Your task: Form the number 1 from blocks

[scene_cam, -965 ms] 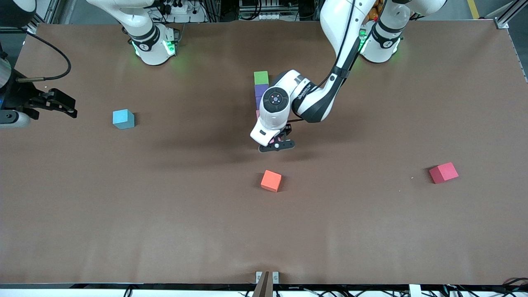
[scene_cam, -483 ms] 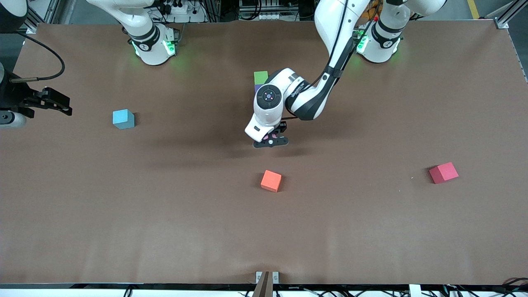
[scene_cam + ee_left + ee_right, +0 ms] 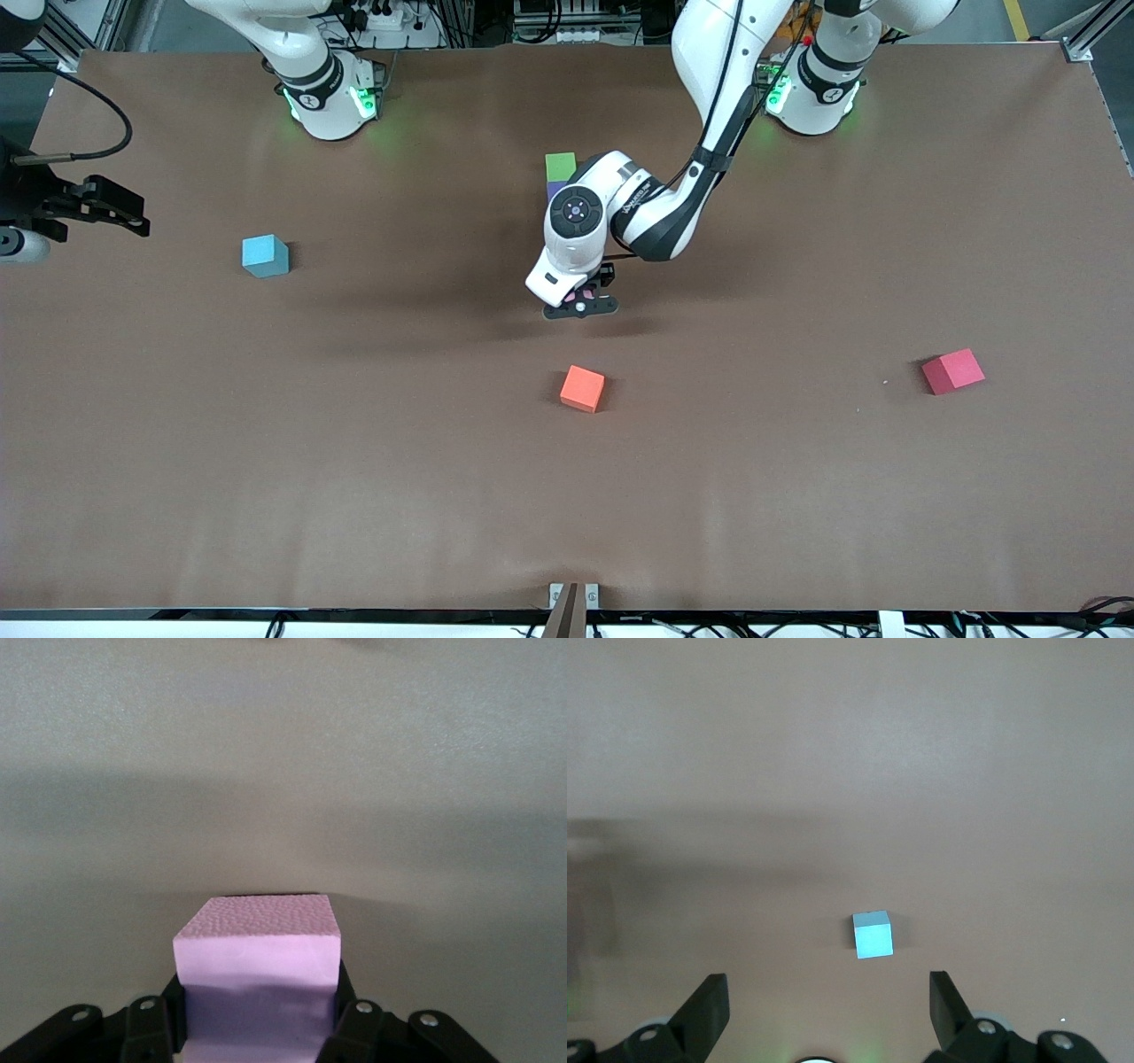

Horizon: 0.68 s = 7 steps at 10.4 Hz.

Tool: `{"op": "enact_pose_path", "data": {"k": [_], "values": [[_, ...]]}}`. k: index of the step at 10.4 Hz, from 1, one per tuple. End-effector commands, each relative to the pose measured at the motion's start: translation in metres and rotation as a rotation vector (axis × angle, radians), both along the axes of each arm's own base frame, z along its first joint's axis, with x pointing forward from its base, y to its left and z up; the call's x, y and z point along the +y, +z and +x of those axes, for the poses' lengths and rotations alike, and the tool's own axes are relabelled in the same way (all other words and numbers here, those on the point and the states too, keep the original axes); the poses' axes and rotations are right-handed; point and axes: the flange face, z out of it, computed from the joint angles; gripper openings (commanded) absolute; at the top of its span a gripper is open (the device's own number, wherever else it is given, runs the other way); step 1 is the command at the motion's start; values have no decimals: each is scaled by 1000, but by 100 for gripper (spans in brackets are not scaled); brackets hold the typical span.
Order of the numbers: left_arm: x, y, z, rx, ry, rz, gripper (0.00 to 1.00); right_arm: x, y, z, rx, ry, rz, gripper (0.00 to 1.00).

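We judge the job nearly done: our right gripper (image 3: 120,213) waits with fingers spread wide at the desk's (image 3: 354,496) nine o'clock edge, above the light-blue cube (image 3: 265,256). At centre, our left gripper (image 3: 580,306) grasps a light pink block (image 3: 257,970), six o'clock of the column headed by the green block (image 3: 560,166) and a purple block (image 3: 555,188), the rest hidden. Writing on the arm is unreadable.

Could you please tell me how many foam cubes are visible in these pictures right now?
6: green cube with a purple cube just nearer the camera, pink cube in the left gripper, light-blue cube, orange cube, red cube. The arm may hide more.
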Motion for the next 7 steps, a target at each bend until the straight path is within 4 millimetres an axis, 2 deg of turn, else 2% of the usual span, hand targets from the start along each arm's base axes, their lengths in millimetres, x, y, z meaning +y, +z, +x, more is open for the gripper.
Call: {"op": "enact_pose_path", "data": {"k": [1, 4, 7], "values": [[-8, -1, -2, -3, -26, -18, 0, 1, 4, 1, 3, 13, -9, 100], [-14, -3, -10, -2, -38, -14, 0, 3, 4, 1, 3, 19, -13, 100], [-12, -4, -9, -31, -79, 16, 0, 2, 4, 1, 3, 19, -14, 100]]}}
